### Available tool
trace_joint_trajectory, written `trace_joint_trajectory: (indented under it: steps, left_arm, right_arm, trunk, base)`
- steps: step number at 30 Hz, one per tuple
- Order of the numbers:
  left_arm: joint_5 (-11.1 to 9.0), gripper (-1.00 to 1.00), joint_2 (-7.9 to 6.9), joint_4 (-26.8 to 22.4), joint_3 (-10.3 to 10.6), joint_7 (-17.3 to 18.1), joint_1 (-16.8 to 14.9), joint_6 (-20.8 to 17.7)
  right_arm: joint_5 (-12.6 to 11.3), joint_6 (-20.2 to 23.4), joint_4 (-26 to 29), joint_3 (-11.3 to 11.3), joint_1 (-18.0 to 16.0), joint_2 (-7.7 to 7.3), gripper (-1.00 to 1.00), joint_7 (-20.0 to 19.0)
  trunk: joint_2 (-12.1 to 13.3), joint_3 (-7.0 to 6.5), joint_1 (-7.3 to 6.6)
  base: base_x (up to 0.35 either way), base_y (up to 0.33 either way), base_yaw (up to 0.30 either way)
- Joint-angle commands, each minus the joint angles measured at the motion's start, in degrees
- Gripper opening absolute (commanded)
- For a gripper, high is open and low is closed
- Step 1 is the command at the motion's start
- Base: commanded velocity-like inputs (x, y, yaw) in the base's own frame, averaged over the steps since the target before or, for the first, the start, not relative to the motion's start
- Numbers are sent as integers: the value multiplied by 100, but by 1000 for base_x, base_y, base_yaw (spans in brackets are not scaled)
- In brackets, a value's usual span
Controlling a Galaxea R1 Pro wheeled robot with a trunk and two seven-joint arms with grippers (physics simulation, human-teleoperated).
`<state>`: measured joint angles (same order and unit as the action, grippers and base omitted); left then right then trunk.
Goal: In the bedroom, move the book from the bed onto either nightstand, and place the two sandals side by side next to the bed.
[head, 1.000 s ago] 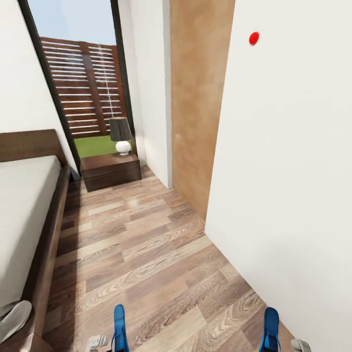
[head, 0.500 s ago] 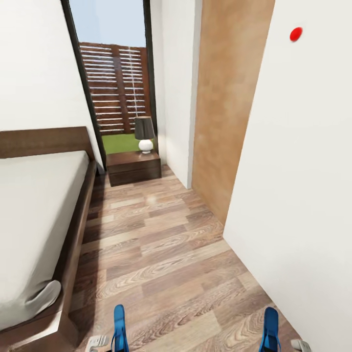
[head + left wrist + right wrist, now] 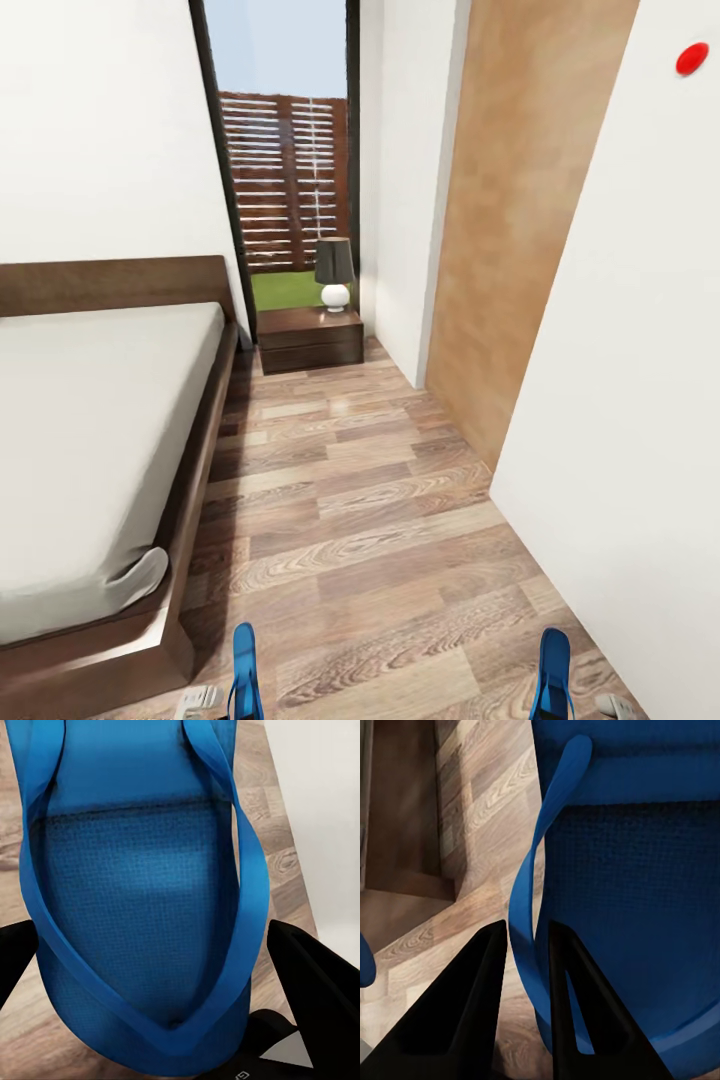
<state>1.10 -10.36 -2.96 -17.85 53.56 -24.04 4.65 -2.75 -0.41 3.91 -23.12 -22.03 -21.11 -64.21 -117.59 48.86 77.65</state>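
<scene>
I hold one bright blue sandal in each hand. The left sandal (image 3: 243,668) and the right sandal (image 3: 552,672) stick up at the head view's lower edge, above the plank floor. My left gripper (image 3: 150,945) is shut on the left sandal (image 3: 142,907), with one black finger on each side of its sole. My right gripper (image 3: 526,928) is shut on the thin strap of the right sandal (image 3: 637,870). The bed (image 3: 90,430) lies to my left. A dark nightstand (image 3: 310,338) stands at its head, under the window. The book is out of view.
A small lamp (image 3: 334,270) with a dark shade sits on the nightstand. A white wall (image 3: 630,400) and a brown door (image 3: 510,230) close off the right side. A wood-floor aisle (image 3: 350,500) runs between bed and wall toward the tall window (image 3: 285,160).
The whole head view has swung, so more of the bed shows at left and the nightstand sits nearer the middle. Both sandals stay in the grippers as before.
</scene>
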Motion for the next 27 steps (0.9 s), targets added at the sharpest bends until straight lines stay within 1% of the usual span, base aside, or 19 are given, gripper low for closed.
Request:
trace_joint_trajectory:
  steps: [1,23,27]
  left_arm:
    - [13,-100,-1,7,0,6,-4,48]
    - [13,-100,-1,9,0,6,-4,47]
    - [15,-100,-1,7,1,6,-4,47]
  right_arm:
    - [-33,5,-4,18,-3,-2,-100,-27]
    - [-27,-30,-6,18,-3,0,-100,-53]
    - [-24,-30,-4,18,-3,0,-100,-56]
  trunk:
    - [-2,5,-1]
    - [-2,5,-1]
    - [-2,-12,-1]
  base:
    - [0,0,43]
    - [0,0,4]
    - [0,0,74]
